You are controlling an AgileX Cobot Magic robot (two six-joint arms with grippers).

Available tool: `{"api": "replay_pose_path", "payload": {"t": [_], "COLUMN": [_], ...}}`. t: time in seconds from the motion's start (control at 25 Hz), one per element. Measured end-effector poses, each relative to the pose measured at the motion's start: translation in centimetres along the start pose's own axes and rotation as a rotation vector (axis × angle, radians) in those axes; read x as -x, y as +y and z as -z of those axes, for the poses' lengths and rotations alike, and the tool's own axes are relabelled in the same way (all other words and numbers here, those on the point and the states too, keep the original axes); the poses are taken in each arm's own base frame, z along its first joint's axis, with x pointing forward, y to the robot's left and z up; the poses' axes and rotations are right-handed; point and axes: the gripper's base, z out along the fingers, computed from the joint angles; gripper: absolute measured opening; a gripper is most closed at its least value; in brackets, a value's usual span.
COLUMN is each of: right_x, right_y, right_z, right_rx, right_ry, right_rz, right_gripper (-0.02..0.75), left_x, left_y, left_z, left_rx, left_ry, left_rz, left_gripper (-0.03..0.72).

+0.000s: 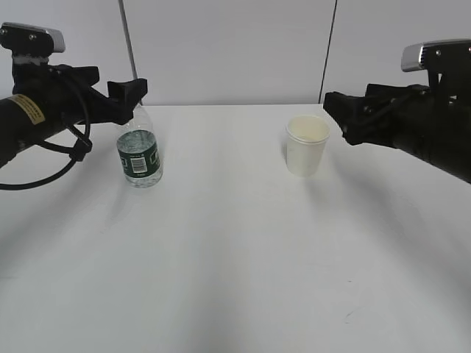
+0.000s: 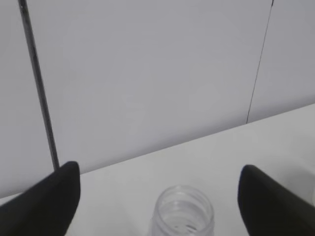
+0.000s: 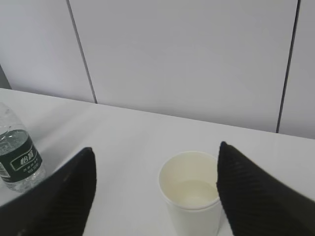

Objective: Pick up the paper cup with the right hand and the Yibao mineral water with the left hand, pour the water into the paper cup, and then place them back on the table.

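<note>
Seen from its own wrist, the left pincer [image 2: 157, 209] stands wide open and holds nothing; the uncapped mouth of the Yibao mineral water [image 2: 183, 211] sits between its two dark fingers [image 2: 47, 204], low in the gap and touching neither. The right pincer [image 3: 155, 196] is likewise spread wide and empty, with the paper cup [image 3: 192, 194] standing upright between its fingers, nearer the right-hand one though seemingly clear of it; some pale liquid seems to lie in the cup's bottom, though that is hard to be sure of. In the exterior view the left pincer [image 1: 125, 92] hangs at the bottle's neck, above the green label of the Yibao mineral water [image 1: 139, 151], while the right pincer [image 1: 335, 110] sits just beside the rim of the paper cup [image 1: 307, 145]. Both things stand on the table [image 1: 235, 265], well apart from each other. I judge the risks to be these: a grip closing high on the thin neck could let the open bottle swing or slip and spill; a hard squeeze near the cup's soft rim could crush or tip it; an off-centre close could knock either one over. The table is plain white and flat, with soft shadows and a few faint specks. Beyond its far edge stands a pale panelled wall [image 1: 235, 44] with thin dark seams.
</note>
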Motion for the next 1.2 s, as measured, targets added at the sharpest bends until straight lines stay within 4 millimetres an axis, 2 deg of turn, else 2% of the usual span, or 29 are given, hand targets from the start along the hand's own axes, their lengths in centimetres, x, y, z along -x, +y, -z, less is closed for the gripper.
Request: {"api": "replay_pose_path", "payload": {"t": [0.24, 0.48, 0.6, 0.92, 1.2], "right_x": [2.3, 4.4, 5.6, 10.7, 16.3], "right_y": [-0.6, -1.7, -2.3, -3.6, -4.0], "right_z": [-1.1, -2.5, -2.9, -3.3, -1.7], "right_rx": [-0.045, -0.141, -0.2, -0.359, -0.492], "right_ry": [0.041, 0.163, 0.228, 0.363, 0.509], "right_rz": [0.007, -0.059, -0.093, -0.123, -0.185], "right_gripper": [0.594, 0.594, 0.594, 0.594, 0.594], "left_x": [1.9, 3.4, 4.7, 8.6, 11.9], "left_y": [0.0, 0.7, 1.3, 3.0, 3.4], "left_z": [0.8, 1.0, 0.9, 0.9, 1.4], "left_rx": [0.028, 0.097, 0.146, 0.323, 0.476], "left_ry": [0.011, 0.103, 0.148, 0.323, 0.551], "left_rz": [0.013, 0.049, 0.07, 0.12, 0.217], "left_gripper": [0.594, 0.59, 0.59, 0.584, 0.577]}}
